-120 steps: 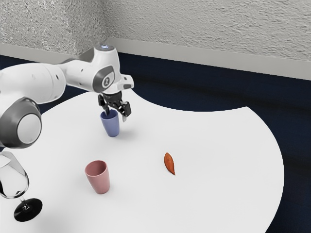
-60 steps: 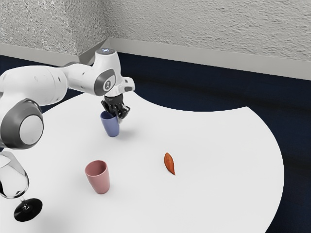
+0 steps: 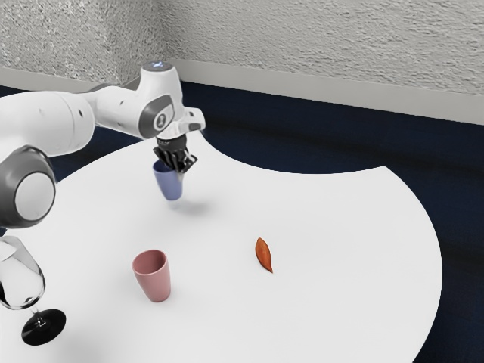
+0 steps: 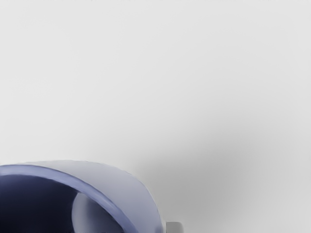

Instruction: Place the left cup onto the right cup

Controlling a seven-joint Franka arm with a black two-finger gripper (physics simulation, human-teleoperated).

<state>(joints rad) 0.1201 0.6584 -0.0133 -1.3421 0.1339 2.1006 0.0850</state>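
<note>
Blue cup (image 3: 170, 184) hangs upright from the black claw (image 3: 175, 162), which is clamped across its rim. It seems just clear of the white tabletop (image 3: 340, 249), with its shadow beneath. Pink cup (image 3: 152, 275) stands open-mouthed and well apart, nearer the camera, likely the stacking target.

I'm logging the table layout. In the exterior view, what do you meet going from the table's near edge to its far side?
Wine glass → pink cup → orange leaf-shaped piece → blue cup, held in the gripper.
</note>
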